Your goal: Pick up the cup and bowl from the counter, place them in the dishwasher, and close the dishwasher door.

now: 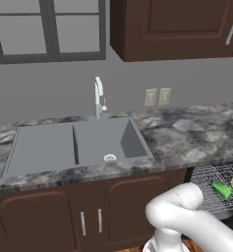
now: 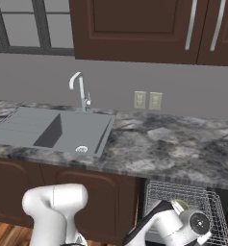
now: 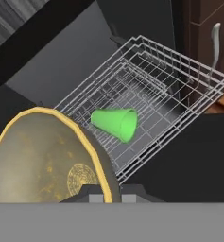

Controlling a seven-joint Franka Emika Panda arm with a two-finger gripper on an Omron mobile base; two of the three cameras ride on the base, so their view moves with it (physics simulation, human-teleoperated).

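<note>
Now the hand [image 3: 104, 196], pinched shut on the bowl [image 3: 42, 160] rim lower left, hangs over the rack [image 3: 179, 90] to drop it; cup [image 3: 116, 123] lies sideways mid-frame.

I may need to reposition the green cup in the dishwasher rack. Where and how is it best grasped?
The cup lies on its side on the wire rack, open mouth toward the rack's middle. Probably best to come from above and pinch across its tapered wall near mid-body, fingers on opposite sides. The rim is an alternative, but the mesh beneath leaves little room. The gripper is now shut on the bowl.
</note>
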